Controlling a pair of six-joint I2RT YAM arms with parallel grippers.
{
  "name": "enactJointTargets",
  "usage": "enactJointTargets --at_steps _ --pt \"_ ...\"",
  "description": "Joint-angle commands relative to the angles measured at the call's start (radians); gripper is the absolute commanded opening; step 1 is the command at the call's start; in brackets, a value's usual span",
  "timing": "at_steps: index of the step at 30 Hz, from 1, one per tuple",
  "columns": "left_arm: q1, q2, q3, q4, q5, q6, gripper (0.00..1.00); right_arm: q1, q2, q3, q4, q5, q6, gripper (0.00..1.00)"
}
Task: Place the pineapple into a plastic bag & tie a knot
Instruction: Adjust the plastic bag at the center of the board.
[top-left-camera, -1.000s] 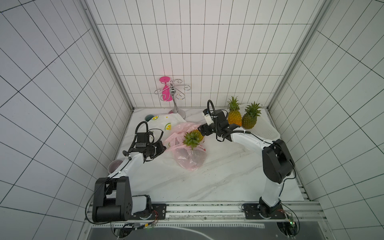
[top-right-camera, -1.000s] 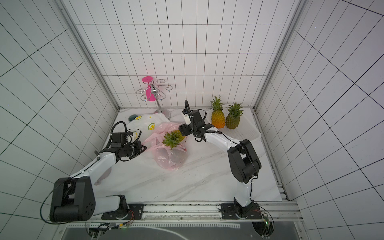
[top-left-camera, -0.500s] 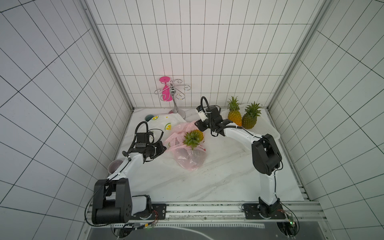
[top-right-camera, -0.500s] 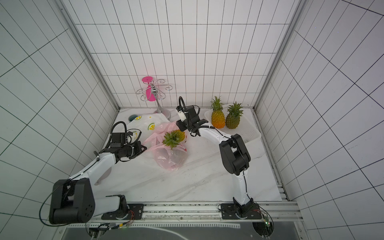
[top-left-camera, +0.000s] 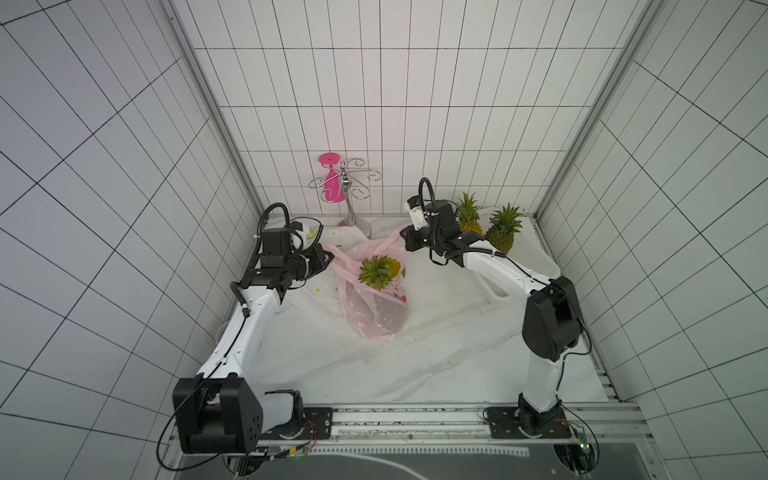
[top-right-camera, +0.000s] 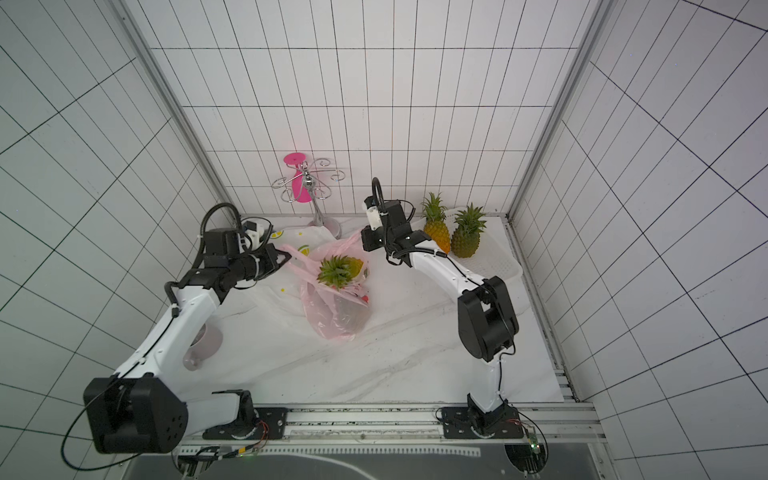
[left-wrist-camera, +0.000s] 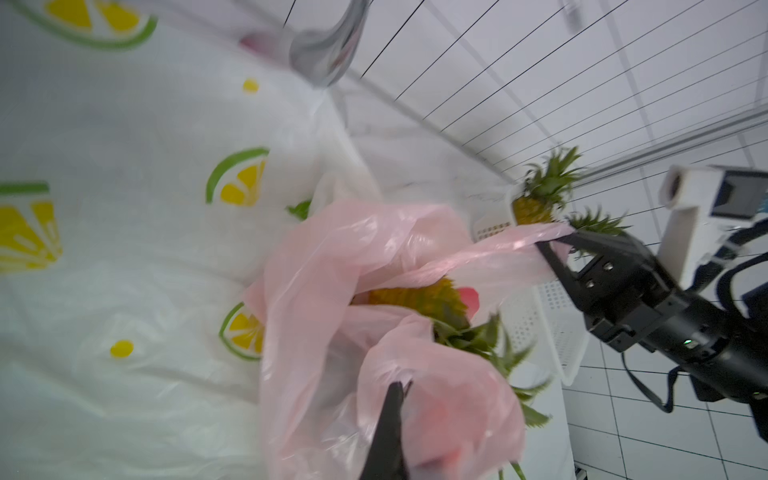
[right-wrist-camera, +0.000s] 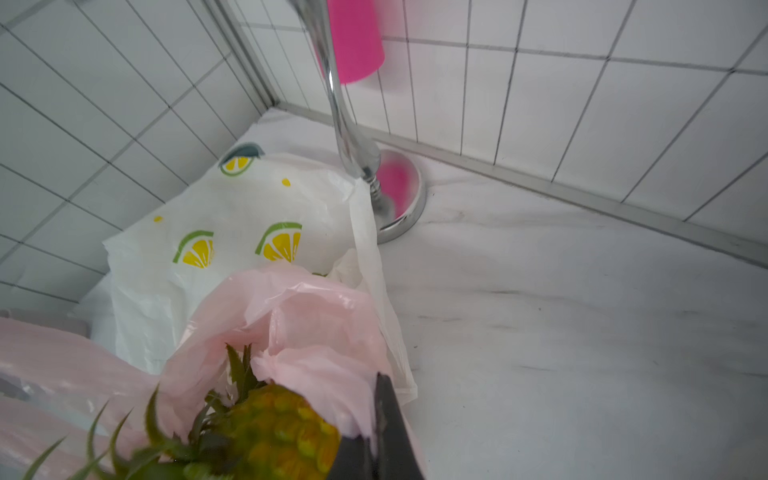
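Observation:
A pink plastic bag (top-left-camera: 374, 316) stands mid-table with the pineapple (top-left-camera: 376, 270) inside, its green crown poking out of the mouth; both top views show this (top-right-camera: 336, 316). My left gripper (top-left-camera: 330, 258) is shut on the bag's left handle, seen pinched in the left wrist view (left-wrist-camera: 397, 388). My right gripper (top-left-camera: 402, 234) is shut on the bag's right handle, which is stretched taut toward it. In the right wrist view the gripper (right-wrist-camera: 380, 382) clamps pink film right beside the yellow fruit (right-wrist-camera: 282, 428).
Two more pineapples (top-left-camera: 469, 216) (top-left-camera: 503, 230) stand in a white basket (top-left-camera: 540, 266) at the back right. A chrome stand (top-left-camera: 351, 195) holding a pink cup is at the back. A white lemon-print bag (top-left-camera: 340, 241) lies behind the pink one. A bowl (top-right-camera: 203, 345) sits under the left arm.
My right gripper moved up to the bag's right handle and closed on it. The left arm kept its hold and moved up.

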Motion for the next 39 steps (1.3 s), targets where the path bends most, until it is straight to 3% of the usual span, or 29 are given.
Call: enactJointTargets --at_steps 1,6,11,15,19,25,28,32,39 --pt "-0.010 -0.072 0.217 0.044 -0.046 -0.038 0.00 -0.088 -0.181 0.220 0.029 0.003 0.144 0.00" --pt "-0.010 -0.011 0.553 -0.013 -0.086 -0.049 0.00 -0.141 -0.294 0.317 -0.027 0.005 0.186 0.00" --pt "-0.004 0.051 0.710 -0.047 -0.106 -0.045 0.00 -0.163 -0.378 0.314 -0.048 -0.014 0.202 0.00" --pt "-0.004 0.067 0.681 -0.047 -0.085 -0.039 0.00 -0.169 -0.433 0.234 -0.071 0.013 0.189 0.00" --pt "-0.028 0.016 0.494 0.009 -0.027 -0.012 0.00 -0.170 -0.536 -0.002 -0.014 -0.014 0.212 0.00" --pt "-0.222 -0.024 0.104 0.081 -0.058 0.079 0.00 -0.170 -0.611 -0.499 0.146 -0.096 0.281 0.00" --pt "-0.304 0.001 -0.012 0.130 -0.055 0.072 0.00 -0.169 -0.583 -0.630 0.158 -0.158 0.285 0.00" --pt "-0.330 -0.023 -0.002 0.179 -0.093 0.064 0.00 -0.170 -0.637 -0.635 0.160 -0.149 0.255 0.00" --pt "-0.329 -0.036 0.240 0.146 -0.129 0.102 0.00 -0.171 -0.671 -0.347 0.044 -0.118 0.197 0.00"
